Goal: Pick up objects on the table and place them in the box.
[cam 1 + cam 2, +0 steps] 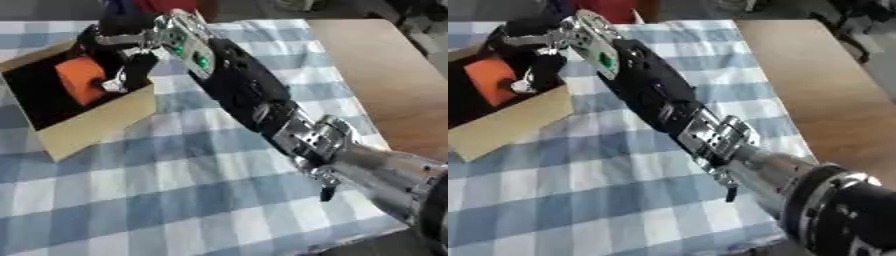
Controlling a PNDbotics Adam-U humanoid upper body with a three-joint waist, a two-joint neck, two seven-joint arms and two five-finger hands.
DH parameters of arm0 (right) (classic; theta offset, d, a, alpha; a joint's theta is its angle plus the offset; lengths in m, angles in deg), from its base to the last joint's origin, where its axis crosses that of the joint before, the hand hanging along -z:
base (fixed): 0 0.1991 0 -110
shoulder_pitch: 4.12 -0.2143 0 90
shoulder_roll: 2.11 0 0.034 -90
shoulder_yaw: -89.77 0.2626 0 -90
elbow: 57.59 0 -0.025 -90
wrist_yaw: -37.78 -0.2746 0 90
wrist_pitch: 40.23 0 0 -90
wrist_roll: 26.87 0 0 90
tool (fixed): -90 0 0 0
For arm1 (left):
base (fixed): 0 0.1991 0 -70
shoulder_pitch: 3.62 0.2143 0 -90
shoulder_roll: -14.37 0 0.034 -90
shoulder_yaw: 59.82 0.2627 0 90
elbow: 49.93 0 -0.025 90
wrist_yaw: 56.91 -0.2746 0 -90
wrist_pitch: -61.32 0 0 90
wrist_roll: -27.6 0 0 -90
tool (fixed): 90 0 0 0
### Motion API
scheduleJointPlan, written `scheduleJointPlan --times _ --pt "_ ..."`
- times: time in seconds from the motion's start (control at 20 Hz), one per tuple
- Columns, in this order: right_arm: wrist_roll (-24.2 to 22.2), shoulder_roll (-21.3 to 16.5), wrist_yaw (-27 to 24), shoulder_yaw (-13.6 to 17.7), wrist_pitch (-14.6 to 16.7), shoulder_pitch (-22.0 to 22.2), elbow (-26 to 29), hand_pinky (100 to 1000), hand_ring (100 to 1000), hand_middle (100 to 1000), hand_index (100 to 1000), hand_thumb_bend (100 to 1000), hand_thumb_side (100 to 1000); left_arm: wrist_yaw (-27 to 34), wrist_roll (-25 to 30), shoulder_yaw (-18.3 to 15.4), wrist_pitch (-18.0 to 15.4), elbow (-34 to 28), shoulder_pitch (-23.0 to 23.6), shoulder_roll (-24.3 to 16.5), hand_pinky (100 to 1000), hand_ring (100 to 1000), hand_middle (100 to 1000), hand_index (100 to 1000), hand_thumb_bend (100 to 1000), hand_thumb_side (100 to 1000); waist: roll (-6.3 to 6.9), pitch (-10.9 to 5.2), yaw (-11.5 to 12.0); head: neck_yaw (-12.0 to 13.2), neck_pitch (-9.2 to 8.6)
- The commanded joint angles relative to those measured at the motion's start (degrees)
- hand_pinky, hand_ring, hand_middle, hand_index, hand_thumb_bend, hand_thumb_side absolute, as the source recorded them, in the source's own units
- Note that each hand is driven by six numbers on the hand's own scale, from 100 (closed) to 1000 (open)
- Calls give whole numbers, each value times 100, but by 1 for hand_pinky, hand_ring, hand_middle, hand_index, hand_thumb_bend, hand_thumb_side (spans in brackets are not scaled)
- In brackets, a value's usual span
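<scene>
An open cardboard box point(96, 125) with a dark inside stands at the table's upper left. An orange block point(77, 80) is held up at its opening, near rim height. My right arm stretches from the lower right corner across the table. My right hand point(122, 57) hangs over the box's right half, its fingers point(534, 70) curled down against the block's right side and a dark part above the block. The block shows between them. My left hand shows in neither view.
A blue and white checked cloth point(157, 190) covers the table. Bare brown wood point(376, 65) lies to the right of the cloth. Dark shapes and something red point(171, 5) stand beyond the far edge.
</scene>
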Motion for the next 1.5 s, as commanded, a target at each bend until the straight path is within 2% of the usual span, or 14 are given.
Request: scheduleJointPlan --times 0.05,0.1,0.2,0.35,0.7,1.1,1.3,1.5 --pt "-149 -60 39 14 24 -81 25 815 844 856 1000 583 596 -16 -3 -57 5 -114 -50 -44 639 592 580 746 100 596 64 -89 -12 -13 -73" --pt "-169 -63 56 18 17 -82 25 818 848 876 1000 635 592 -17 -3 -58 5 -114 -49 -45 639 592 580 746 100 595 67 -89 -15 -17 -75" --pt "-159 -67 123 31 -2 -81 33 818 848 884 1000 669 589 -18 -5 -62 5 -114 -47 -45 639 592 580 746 100 595 72 -88 -22 -25 -74" --pt "-94 -70 165 47 -13 -77 30 818 848 886 1000 681 588 -21 -10 -67 7 -114 -42 -44 639 592 579 746 100 594 78 -90 -28 -30 -86" --pt "105 -101 116 104 -36 -74 37 813 842 880 1000 672 598 -15 -22 -72 2 -114 -35 -55 637 591 579 745 100 593 91 -104 -55 -34 -74" --pt "938 -387 -249 357 -167 -168 431 802 822 852 1000 625 632 -10 -12 -65 25 -114 33 -75 641 588 576 744 100 591 118 -167 -133 42 -98" --pt "1429 -585 -568 560 -323 -169 751 789 803 832 1000 581 646 -32 -13 -77 50 -114 98 -101 635 586 573 742 100 595 154 -190 -225 349 -222" --pt "1720 -672 -837 724 -570 -94 944 781 793 825 1000 556 639 -68 -16 -94 114 -114 200 -111 634 583 569 739 100 601 211 -187 -333 1100 -473"
